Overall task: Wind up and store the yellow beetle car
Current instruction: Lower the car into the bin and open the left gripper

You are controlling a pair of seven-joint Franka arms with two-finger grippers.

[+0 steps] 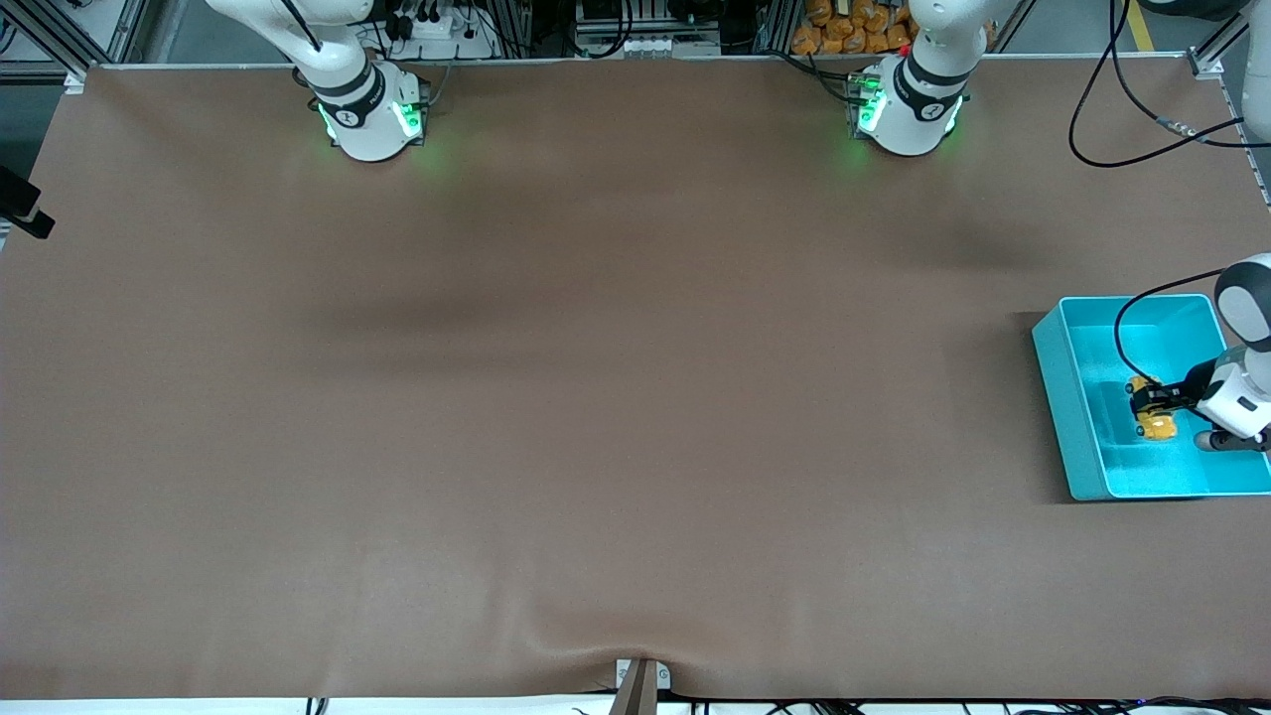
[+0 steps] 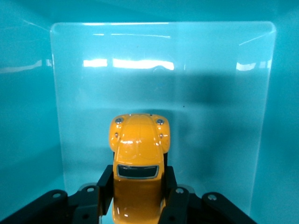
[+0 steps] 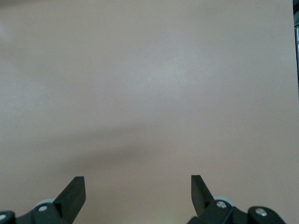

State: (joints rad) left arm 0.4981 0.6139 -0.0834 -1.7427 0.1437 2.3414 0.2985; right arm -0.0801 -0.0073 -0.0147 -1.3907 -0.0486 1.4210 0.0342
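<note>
The yellow beetle car [image 1: 1158, 427] is inside the turquoise bin [image 1: 1055, 397] at the left arm's end of the table. My left gripper [image 1: 1155, 401] is down in the bin and shut on the car. In the left wrist view the car [image 2: 139, 144] sits between the two black fingers [image 2: 105, 179], which press on its sides, with its rounded end pointing away from the wrist over the bin's floor [image 2: 210, 93]. I cannot tell whether the wheels touch the floor. My right gripper [image 3: 138, 184] is open and empty over bare brown table; it is out of the front view.
The bin's walls [image 2: 28, 116] close in around the left gripper. The brown table cover [image 1: 596, 397] has a small bulge at its edge nearest the front camera [image 1: 640, 655]. A black cable [image 1: 1142, 308] loops above the bin.
</note>
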